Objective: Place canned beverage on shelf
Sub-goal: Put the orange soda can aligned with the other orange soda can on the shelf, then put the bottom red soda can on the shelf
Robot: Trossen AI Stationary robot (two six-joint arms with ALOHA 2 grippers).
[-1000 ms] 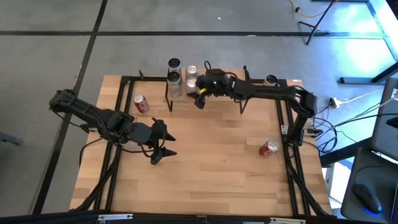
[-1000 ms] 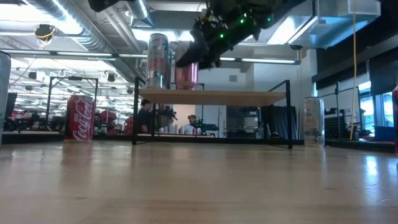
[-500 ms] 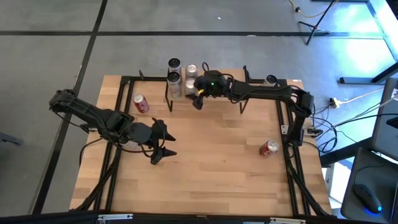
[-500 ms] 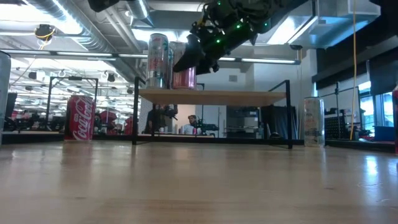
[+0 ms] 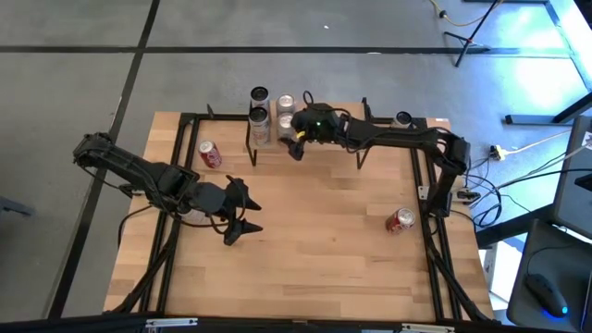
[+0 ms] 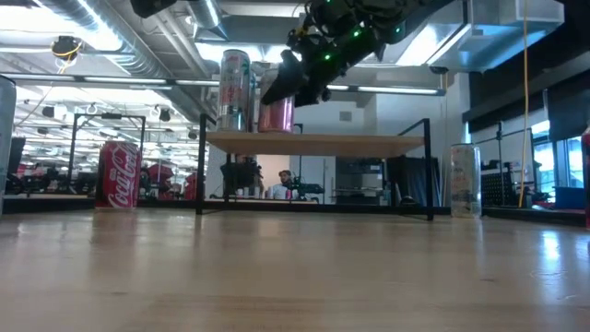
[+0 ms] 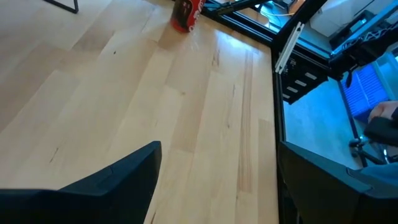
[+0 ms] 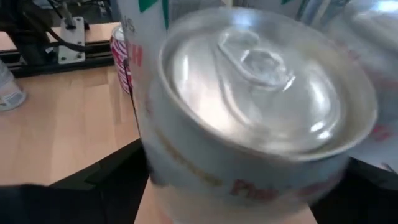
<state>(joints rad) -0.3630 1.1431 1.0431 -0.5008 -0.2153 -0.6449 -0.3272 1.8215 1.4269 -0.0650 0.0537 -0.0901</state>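
High view: right gripper (image 5: 297, 141) is seen clamped on pink can (image 5: 286, 124) over shelf (image 5: 268, 136) left end, beside two cans. Low view: can (image 6: 276, 112) seated on plank. Risk: neighbours toppled if withdrawn crooked. Left gripper (image 5: 242, 215) spread, idle mid-bench
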